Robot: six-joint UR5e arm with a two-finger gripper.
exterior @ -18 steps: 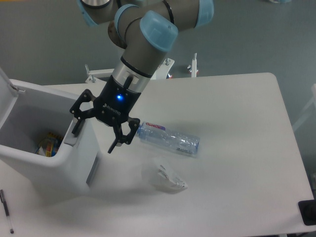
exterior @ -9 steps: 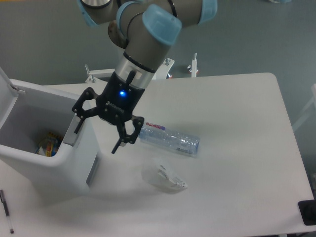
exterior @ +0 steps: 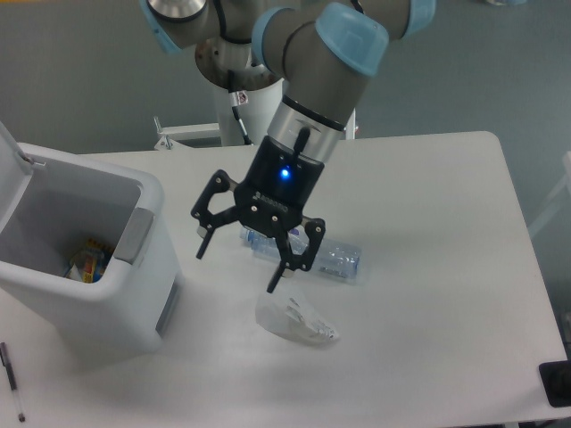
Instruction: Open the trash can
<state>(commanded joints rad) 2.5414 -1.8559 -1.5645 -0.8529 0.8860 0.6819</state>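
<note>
The trash can (exterior: 98, 294) is a large white boxy bin at the left of the table. Its lid (exterior: 11, 153) stands raised at the far left edge of the frame and the inside is open to view, with colourful rubbish at the bottom. A grey tab (exterior: 134, 236) sits on the right rim. My gripper (exterior: 238, 266) is open and empty, hanging above the table to the right of the bin, apart from it, over the near end of a plastic bottle.
A clear plastic bottle (exterior: 335, 258) lies on the table behind the gripper. A crumpled clear wrapper (exterior: 296, 321) lies just below the fingers. A pen (exterior: 11, 379) lies at the front left. A black object (exterior: 558, 383) sits at the front right corner.
My gripper has moved right, away from the bin's right rim, and now hangs over the bottle and wrapper. The bin stays open.
</note>
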